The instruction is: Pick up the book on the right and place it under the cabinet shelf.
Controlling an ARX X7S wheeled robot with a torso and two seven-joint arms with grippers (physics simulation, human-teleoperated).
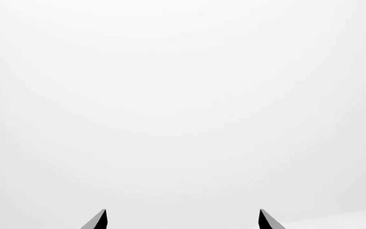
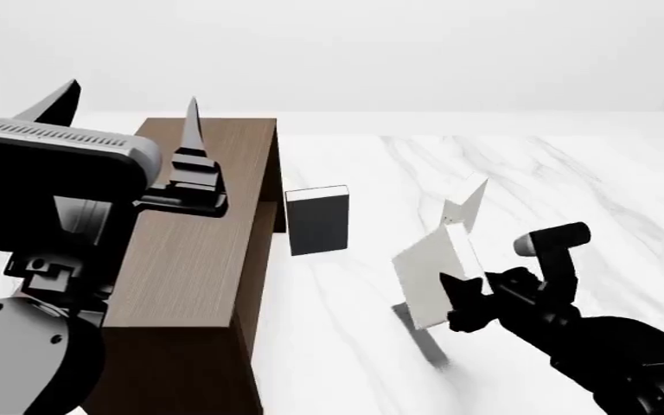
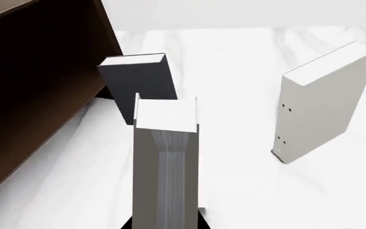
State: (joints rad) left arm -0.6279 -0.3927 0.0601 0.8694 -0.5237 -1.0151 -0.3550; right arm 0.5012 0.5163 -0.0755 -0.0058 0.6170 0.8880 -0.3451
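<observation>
The book fills the lower centre, its page edge facing the camera, rising from the six o'clock edge where the right gripper's dark base shows. At eleven o'clock stands the dark charcoal book, upright beside the dark brown cabinet shelf at nine to ten o'clock. At three o'clock a white dotted book stands upright on the marble surface.

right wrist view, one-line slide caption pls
Right gripper holds the book above the marble floor, facing the dark book beside the cabinet.

White marble floor with faint grey veining, plain white walls, soft even light
</observation>
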